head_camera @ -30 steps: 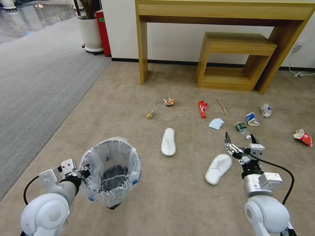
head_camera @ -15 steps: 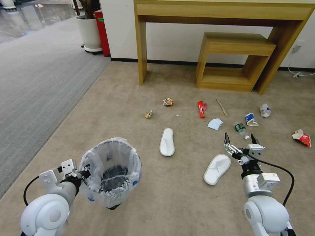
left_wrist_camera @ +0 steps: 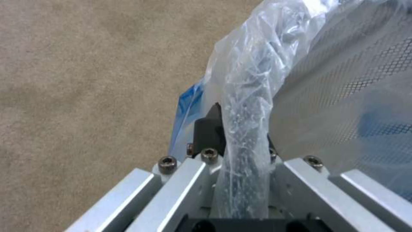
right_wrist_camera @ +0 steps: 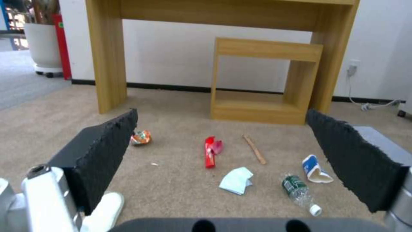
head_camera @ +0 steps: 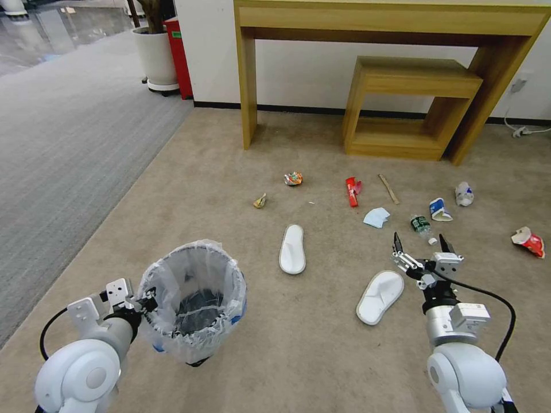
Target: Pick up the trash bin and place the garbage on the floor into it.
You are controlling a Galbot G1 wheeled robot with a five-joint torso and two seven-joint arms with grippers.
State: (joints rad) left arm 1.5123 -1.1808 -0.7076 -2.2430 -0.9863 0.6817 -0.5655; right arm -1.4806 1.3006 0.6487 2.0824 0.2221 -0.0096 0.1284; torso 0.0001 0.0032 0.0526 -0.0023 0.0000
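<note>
Head view barely shifts over the last second, so the robot's basically standing still. Left gripper [head_camera: 143,302] fingers stay pinched on the bag-lined rim of the trash bin [head_camera: 194,301], held near the floor [head_camera: 321,355]. Right gripper [head_camera: 420,248] fingers are spread wide, hovering just beyond the nearer white slipper [head_camera: 380,296], so I'd guess the plastic bottle goes first. Nothing's binned yet.

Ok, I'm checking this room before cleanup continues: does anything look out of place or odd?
Yes: litter lies scattered on the floor: two slippers lying apart, a red wrapper, a plastic bottle, a blue mask. The left gripper pinches the trash bin at its bagged rim; the right gripper hangs open.
</note>
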